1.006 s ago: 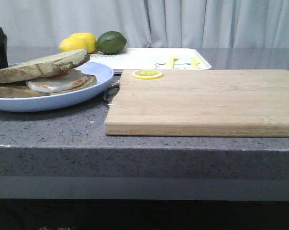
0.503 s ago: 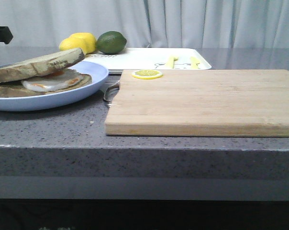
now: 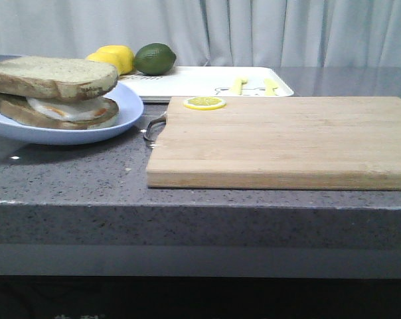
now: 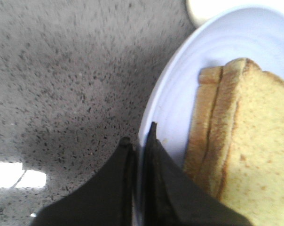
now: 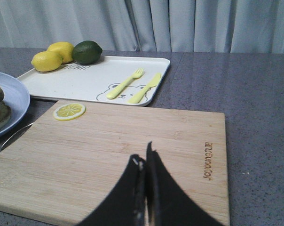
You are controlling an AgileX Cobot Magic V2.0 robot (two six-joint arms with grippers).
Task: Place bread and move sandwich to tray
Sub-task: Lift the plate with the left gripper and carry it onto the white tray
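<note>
- Since a second ago your plate has lifted and tilted, its left side higher, and the bread (image 3: 51, 74) now lies flat over the egg.
- Your left gripper (image 4: 138, 141) is clamped on the near-left rim of the sandwich (image 3: 61, 106) plate.
- Your right gripper (image 5: 144, 162) has its fingers together, holding nothing, above the cutting board (image 5: 123, 155).
- The tray (image 3: 200, 81) lies far and to the right of the sandwich, its long axis left-right; your left arm is nearer.
</note>
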